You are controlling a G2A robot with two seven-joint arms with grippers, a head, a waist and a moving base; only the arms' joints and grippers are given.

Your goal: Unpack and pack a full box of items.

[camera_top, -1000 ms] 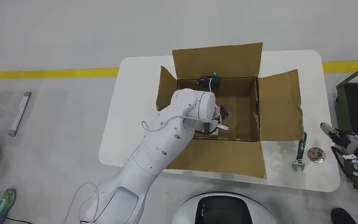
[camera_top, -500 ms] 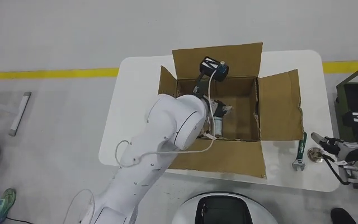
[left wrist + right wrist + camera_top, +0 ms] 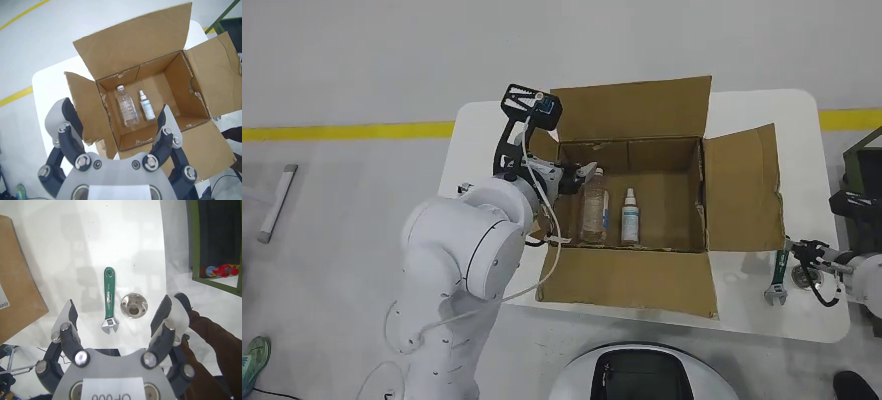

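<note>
Plainly, the brown cardboard box (image 3: 632, 108) stands open, edges torn.

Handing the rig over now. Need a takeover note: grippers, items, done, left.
Left gripper: open, empty, above the box near its edge.
Right gripper: open, empty, above the wrench and metal flange, which lie side by side on the table beside the box.
In the box: water bottle and spray bottle, lying side by side.
Done: wrench and flange are out.
Left: probably put the wrench and flange into the box.
</note>
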